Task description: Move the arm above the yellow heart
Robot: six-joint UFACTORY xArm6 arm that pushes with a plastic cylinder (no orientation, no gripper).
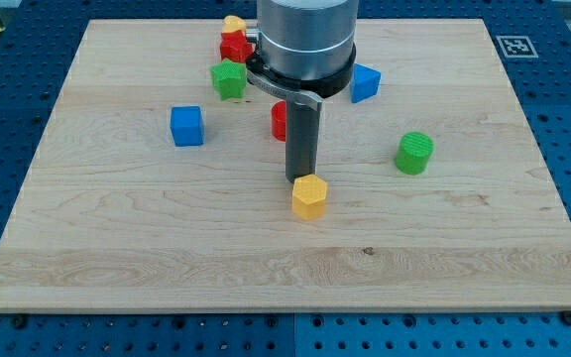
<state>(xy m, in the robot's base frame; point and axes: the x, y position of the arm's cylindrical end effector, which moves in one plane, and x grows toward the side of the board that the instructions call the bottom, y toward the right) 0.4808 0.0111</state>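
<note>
Two blocks per colour; rod (pixel 301 139) hides half a red block (pixel 279 121); my tip (pixel 303 179), a tool grasping nothing, sits just beside yellow hexagon (pixel 308 197)

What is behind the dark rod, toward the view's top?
A red block pokes out at the left of the dark rod; its shape is mostly hidden. My tip meets the yellow hexagonal block's top edge.

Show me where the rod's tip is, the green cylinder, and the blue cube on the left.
my tip (pixel 302 178): camera view, rod's very end, touching the yellow hexagonal block's top edge.
green cylinder (pixel 414 153): camera view, middle of its side.
blue cube (pixel 186 126): camera view, centre of its front face.
</note>
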